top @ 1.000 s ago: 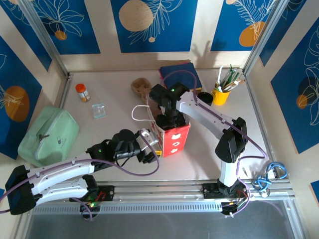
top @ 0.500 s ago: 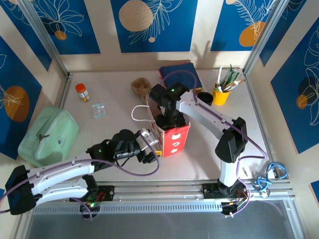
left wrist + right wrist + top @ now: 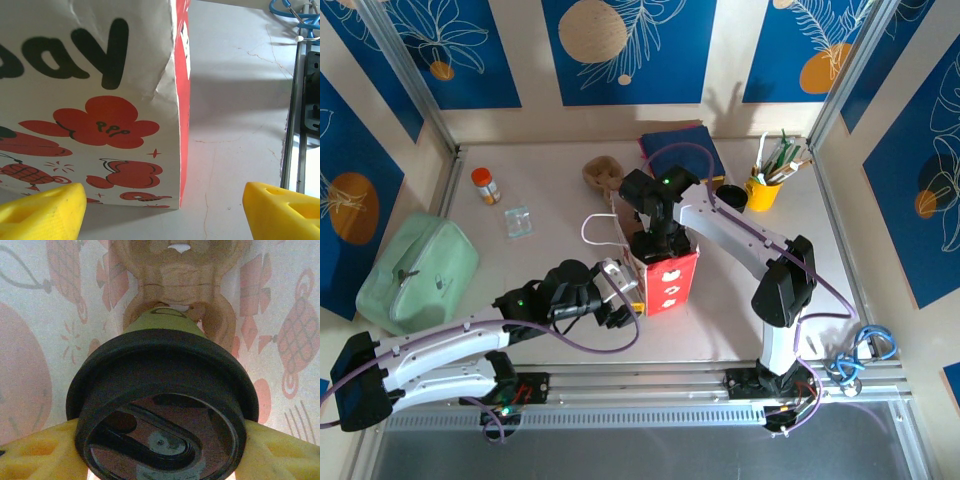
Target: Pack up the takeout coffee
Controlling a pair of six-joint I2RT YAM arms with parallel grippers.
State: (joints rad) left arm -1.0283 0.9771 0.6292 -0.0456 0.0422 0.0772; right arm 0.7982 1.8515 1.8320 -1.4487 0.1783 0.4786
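1. Top external view: a red-and-white paper bag [image 3: 668, 278] stands upright on the table [image 3: 560, 240].
   - The right gripper [image 3: 654, 243] reaches down into the bag's open top. Its fingers are hidden by the bag there, so I cannot tell their state from this view.
   - The left gripper [image 3: 617, 298] is held up just beside the bag's left face.
   - A brown moulded cardboard piece [image 3: 603, 175] and a navy cloth [image 3: 682, 150] lie beyond the bag.
   - A yellow cup of utensils [image 3: 762, 190] stands to the bag's far right.
   - A green pouch [image 3: 418, 272] lies well apart on the bag's left.

2. Left wrist view: the bag's [image 3: 100, 115] white face, printed with red flowers and black letters, meets its red side panel at a creased corner.
   - The left gripper [image 3: 162, 212] is spread wide. Its yellow fingertips [image 3: 42, 210] are well above the foot of the bag with nothing held between them.

3. Right wrist view: the takeout coffee cup [image 3: 160, 322], green-sided and capped with its black lid [image 3: 162, 405], is inside the bag, whose printed walls surround it.
   - The right gripper [image 3: 160, 455] is clamped on the cup, with yellow fingers [image 3: 35, 455] pressed against the lid rim on either side.
   - A brown moulded carrier [image 3: 180, 270] lies below the cup on the bag's floor. I cannot tell whether the cup touches it.
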